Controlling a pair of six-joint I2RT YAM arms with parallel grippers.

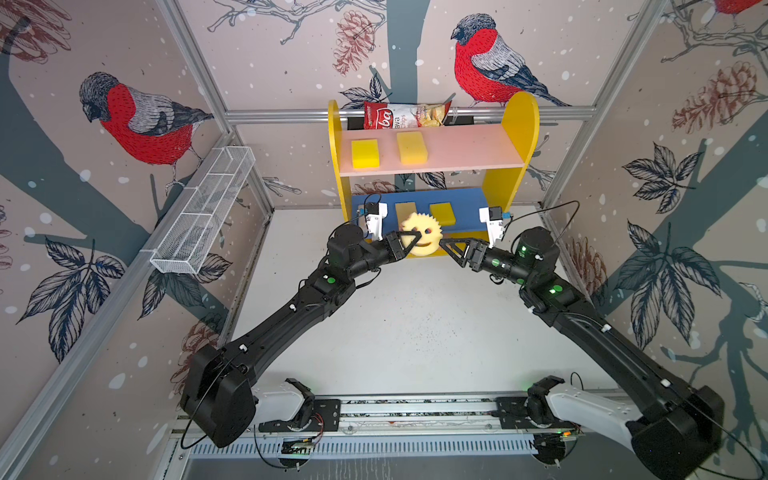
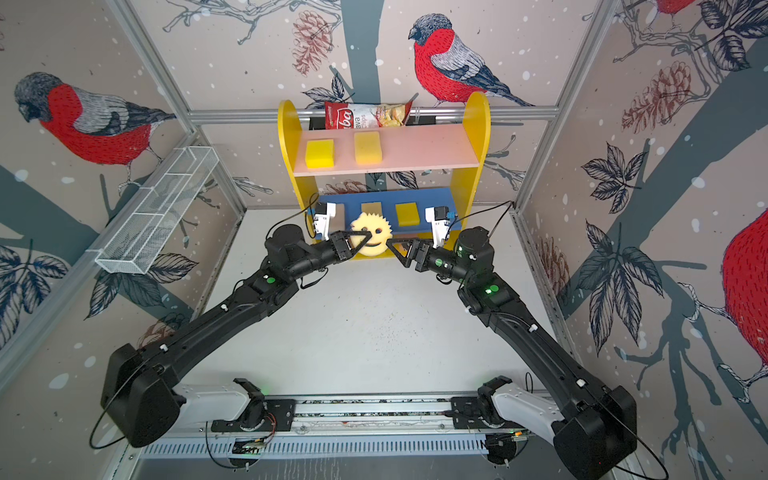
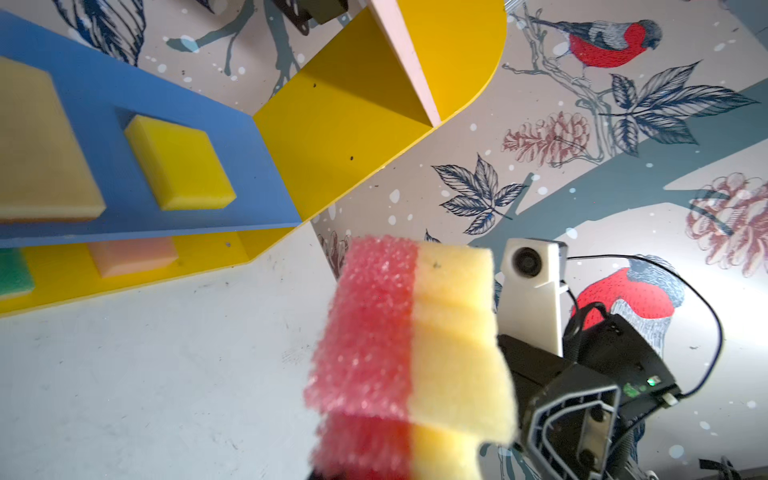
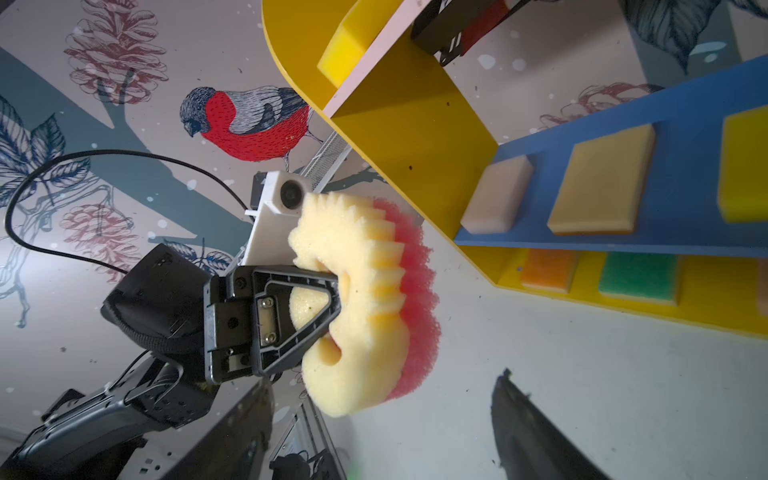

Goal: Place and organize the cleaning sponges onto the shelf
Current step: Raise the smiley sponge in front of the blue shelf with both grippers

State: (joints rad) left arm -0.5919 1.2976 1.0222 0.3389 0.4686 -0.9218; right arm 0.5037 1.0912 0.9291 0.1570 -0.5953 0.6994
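The round yellow smiley sponge (image 1: 422, 235) (image 4: 357, 299), red-backed, hangs in the air in front of the shelf (image 1: 469, 149). My left gripper (image 1: 409, 245) is shut on the sponge's left side. My right gripper (image 1: 451, 249) (image 4: 382, 415) stands open just right of the sponge, apart from it. Two yellow sponges (image 1: 365, 153) (image 1: 412, 148) lie on the pink board. On the blue board (image 4: 685, 104) lie a cream (image 4: 496, 195), a pale yellow (image 4: 600, 178) and a yellow sponge (image 4: 744, 166). Orange (image 4: 546, 268), green (image 4: 640, 276) and salmon (image 3: 135, 255) sponges lie on the yellow base.
A red-and-white chips bag (image 1: 405, 114) sits behind the top of the shelf. A white wire-mesh basket (image 1: 203, 212) hangs on the left wall frame. The white tabletop (image 1: 415, 324) spreads between both arms, and the arms' rail (image 1: 415, 411) runs along the front edge.
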